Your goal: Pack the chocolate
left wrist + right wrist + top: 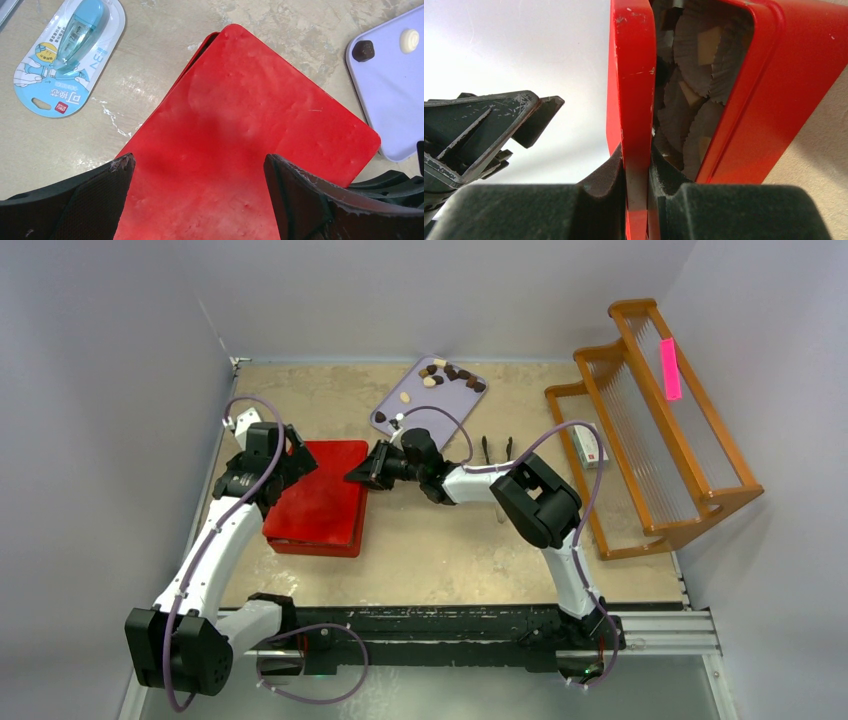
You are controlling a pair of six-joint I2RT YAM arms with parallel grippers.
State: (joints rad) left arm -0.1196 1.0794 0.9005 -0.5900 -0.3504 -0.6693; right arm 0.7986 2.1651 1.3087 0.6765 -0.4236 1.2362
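Top view: shows chocolate (452, 373) on tray (445, 398) at twelve o'clock; pinches three o'clock edge of lid (320, 495) in right gripper (358, 474). Left wrist: holds left gripper (199, 167) jaws wide over lid. Right wrist: shows jaws clamped on lid, empty paper cups (689, 107) inside box (774, 100).

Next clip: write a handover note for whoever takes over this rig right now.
Left gripper: open above the red lid, holding nothing.
Right gripper: shut on the lid's edge, lid lifted off the red tin.
Done: no chocolate packed yet; paper cups inside the tin are empty.
Left: the chocolate lies on the purple tray; pack it, then close the lid.
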